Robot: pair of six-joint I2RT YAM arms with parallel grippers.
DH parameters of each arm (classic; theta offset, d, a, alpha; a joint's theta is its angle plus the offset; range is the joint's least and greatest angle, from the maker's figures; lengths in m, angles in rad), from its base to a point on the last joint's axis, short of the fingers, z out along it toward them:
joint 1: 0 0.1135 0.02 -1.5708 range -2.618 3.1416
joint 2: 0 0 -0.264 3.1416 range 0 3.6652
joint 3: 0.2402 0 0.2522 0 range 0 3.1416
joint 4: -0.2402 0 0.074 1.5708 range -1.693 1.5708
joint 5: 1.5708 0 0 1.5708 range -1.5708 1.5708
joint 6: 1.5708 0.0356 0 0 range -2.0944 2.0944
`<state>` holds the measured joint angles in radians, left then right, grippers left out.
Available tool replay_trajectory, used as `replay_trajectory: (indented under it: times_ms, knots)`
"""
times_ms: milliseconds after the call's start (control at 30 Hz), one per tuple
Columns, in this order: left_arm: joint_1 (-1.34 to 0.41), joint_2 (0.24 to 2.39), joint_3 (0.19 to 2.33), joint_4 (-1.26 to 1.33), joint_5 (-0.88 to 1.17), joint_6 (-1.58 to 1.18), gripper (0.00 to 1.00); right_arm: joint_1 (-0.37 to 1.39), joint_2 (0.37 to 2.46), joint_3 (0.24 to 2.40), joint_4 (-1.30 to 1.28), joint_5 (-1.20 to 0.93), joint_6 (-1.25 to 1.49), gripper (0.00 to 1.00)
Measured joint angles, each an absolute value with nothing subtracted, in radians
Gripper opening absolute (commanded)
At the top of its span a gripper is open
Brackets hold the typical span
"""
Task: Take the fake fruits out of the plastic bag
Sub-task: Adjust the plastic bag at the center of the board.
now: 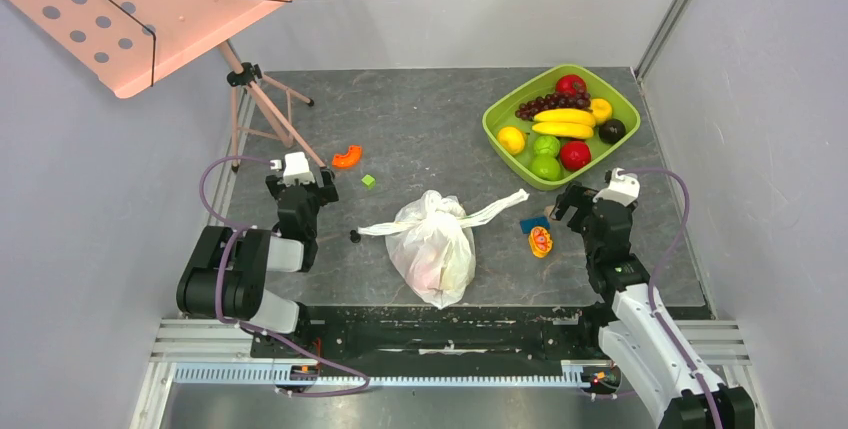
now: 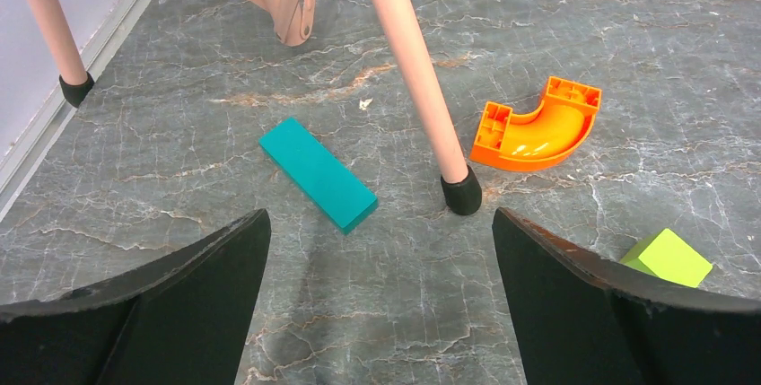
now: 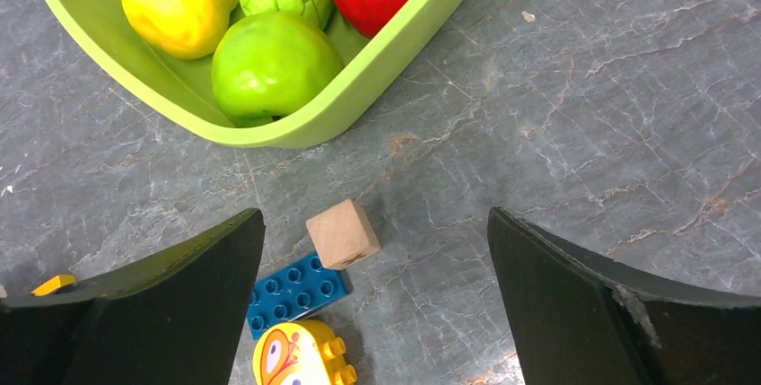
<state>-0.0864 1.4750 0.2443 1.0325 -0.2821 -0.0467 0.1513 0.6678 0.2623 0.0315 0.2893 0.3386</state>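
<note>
While the plastic bag lies bunched shut with the fake fruits faint inside, my left pincer and right pincer hang wide and empty, flanking it.

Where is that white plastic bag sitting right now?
In the overhead view the plastic bag lies near the front middle of the table, between the left arm and the right arm; the green tray sits farther back to its right.

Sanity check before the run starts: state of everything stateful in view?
plastic bag: lying on the table, neck bunched shut, seemingly knotted
fake fruits: inside the bag
left gripper: open, empty
right gripper: open, empty
green tray: full
music stand: upright
</note>
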Motion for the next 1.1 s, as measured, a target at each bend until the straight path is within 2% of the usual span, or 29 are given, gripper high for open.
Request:
replay_trajectory:
  times_ms: [633,800,1100]
  knots:
    - [-0.088,1.46,0.248,1.001,-0.311,-0.047,1.0,0.151,0.672,0.269,0.005,0.311,0.349,0.98]
    - [-0.092,1.337,0.308,0.804,-0.379,-0.074,1.0,0.151,0.673,0.279,-0.003,0.295,0.347,0.98]
    - [-0.096,1.176,0.545,0.318,-0.442,-0.313,1.0,0.151,0.661,0.306,-0.036,0.295,0.33,0.98]
